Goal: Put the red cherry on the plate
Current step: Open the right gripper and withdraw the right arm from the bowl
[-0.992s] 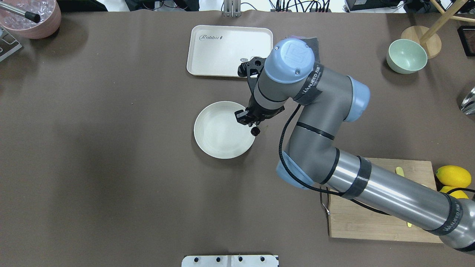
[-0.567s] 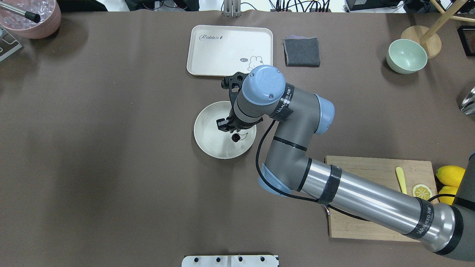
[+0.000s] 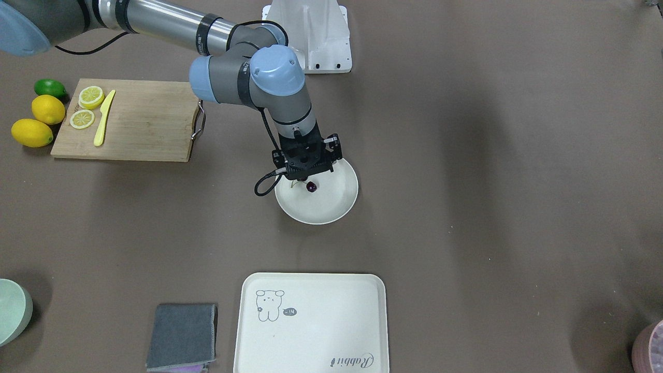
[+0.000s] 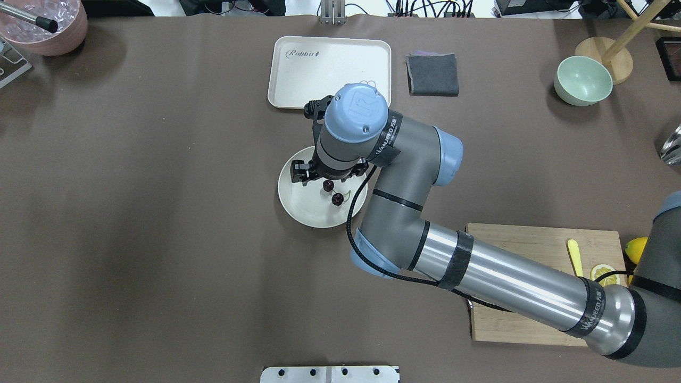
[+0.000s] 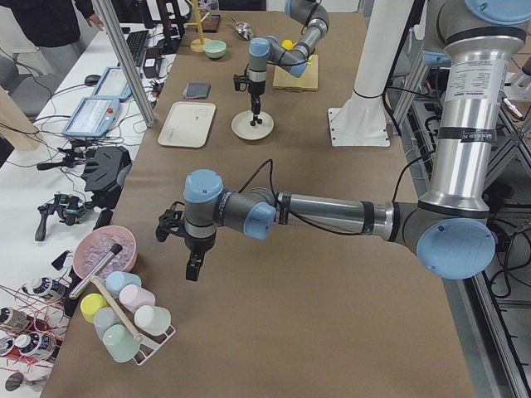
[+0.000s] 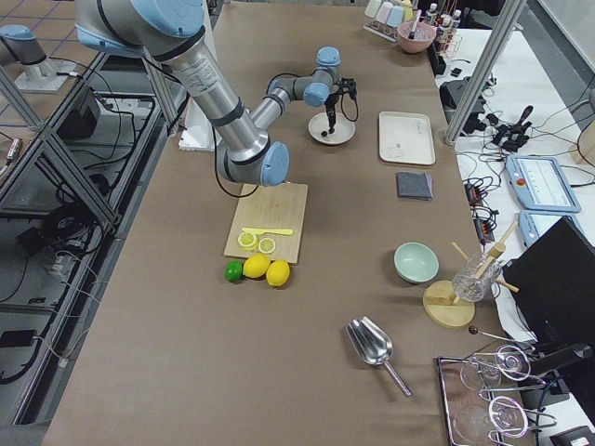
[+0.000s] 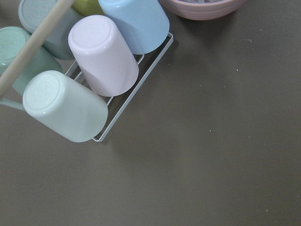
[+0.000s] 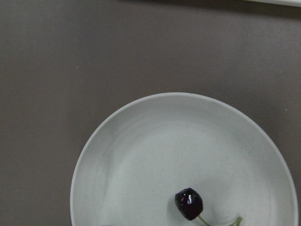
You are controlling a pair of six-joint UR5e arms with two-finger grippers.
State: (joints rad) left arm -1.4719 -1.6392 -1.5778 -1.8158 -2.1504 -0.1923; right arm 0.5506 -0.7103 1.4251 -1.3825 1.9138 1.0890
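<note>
While near the right pincer (image 3: pixel 305 175), two cherries (image 4: pixel 337 199) on one plate (image 4: pixel 308 213).

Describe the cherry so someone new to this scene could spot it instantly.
Find the round cream plate in the middle of the table. On it lies the red cherry: two tiny, glossy, near-black fruits joined by thin stems, far smaller than the lemons.

Jaws of right gripper (image 3: pixel 304 177) too small to read; plate (image 8: pixel 155 150) and cherry (image 8: pixel 189 203) stems cut off at wrist view's bottom edge.
</note>
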